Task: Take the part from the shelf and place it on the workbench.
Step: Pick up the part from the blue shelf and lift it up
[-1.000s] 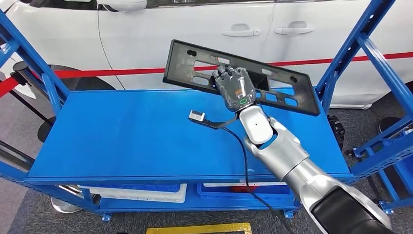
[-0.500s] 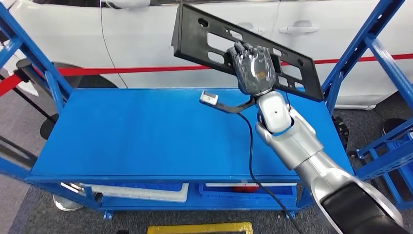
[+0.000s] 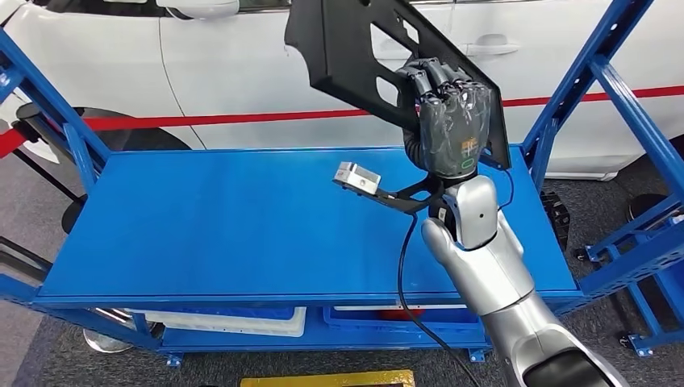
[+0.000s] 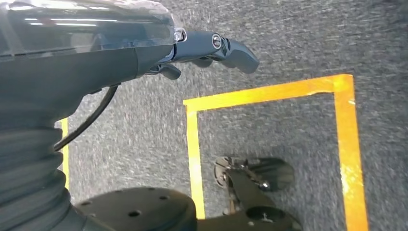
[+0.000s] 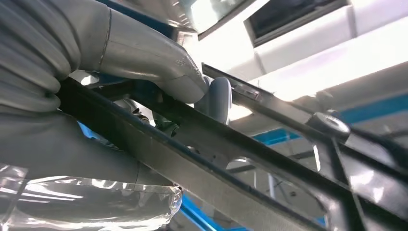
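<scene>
The part point(image 3: 355, 48) is a long black plastic plate with several cut-outs. My right hand point(image 3: 452, 121) grips it near its middle and holds it tilted in the air, well above the blue shelf deck point(image 3: 226, 218). The plate's upper left end runs out past the top of the head view. In the right wrist view the thumb point(image 5: 216, 98) presses on the plate's edge point(image 5: 202, 178) and the fingers wrap it from the other side. My left hand point(image 4: 144, 48) hangs over the grey carpet with nothing in it, its fingers loosely apart.
A white car point(image 3: 242, 72) with a red barrier belt in front stands close behind the shelf. Blue slanted uprights point(image 3: 581, 89) frame both ends of the deck. Trays point(image 3: 234, 321) sit on the lower level. Yellow floor tape point(image 4: 192, 139) marks the carpet below me.
My right hand has lifted the black plate up from just above the shelf deck and tipped it steeper, closer to the camera. The forearm now stands more upright.
</scene>
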